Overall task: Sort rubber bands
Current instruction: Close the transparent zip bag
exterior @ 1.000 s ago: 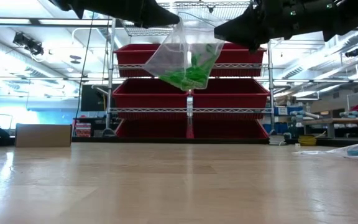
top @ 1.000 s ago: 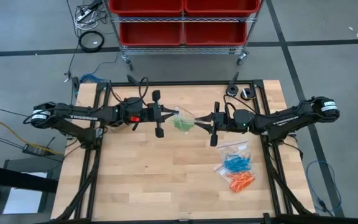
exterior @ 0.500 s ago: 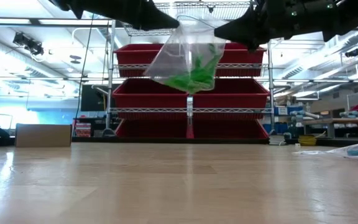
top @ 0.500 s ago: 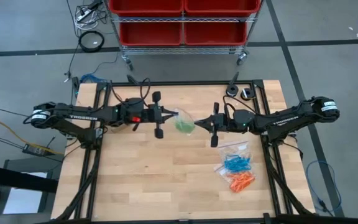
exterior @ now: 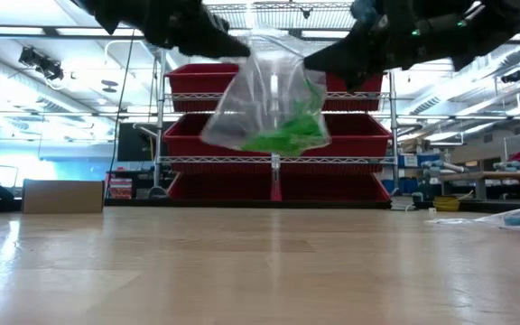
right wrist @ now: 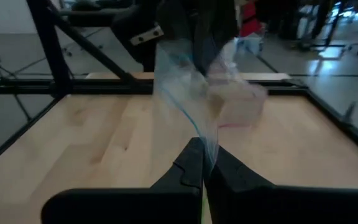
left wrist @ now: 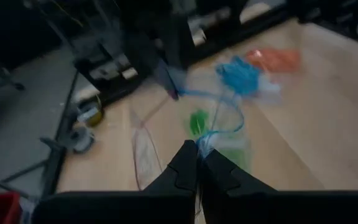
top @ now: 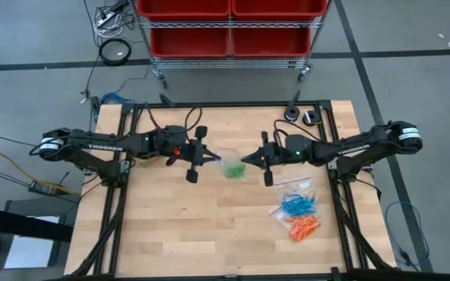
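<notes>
A clear plastic bag (top: 231, 166) hangs in the air over the middle of the table. Green rubber bands (exterior: 283, 137) are bunched in its lower right corner. My left gripper (top: 212, 158) is shut on the bag's top at the left. My right gripper (top: 244, 161) is shut on its top at the right. The two grippers face each other, both slanting down a little. In the low view the bag (exterior: 267, 104) hangs well clear of the tabletop. Blue rubber bands (top: 297, 204) and orange rubber bands (top: 303, 228) lie on the table at the near right. My left gripper pinches the bag's top edge (left wrist: 207, 138), by the blue zip line, between its two shut fingers. It comes from the table's left, slanting slightly down. The bag hangs below the fingers, clear of the table. My right gripper pinches the bag's top edge (right wrist: 209, 142) on the opposite side between its shut fingers. It comes from the table's right, almost level. The film hangs slack between the two holds.
Clear bags (top: 291, 191) lie around the blue and orange bands at the near right. A wire rack with red bins (top: 229, 27) stands beyond the far edge. The black frame rails (top: 127, 195) run along both sides of the table. Bare wood lies at the near left.
Both grippers have tipped downward and shifted a little toward the near edge. The right one has shut its fingers. The bag has sunk a little and hangs wider and slacker. Its green bands have settled toward the right corner.
</notes>
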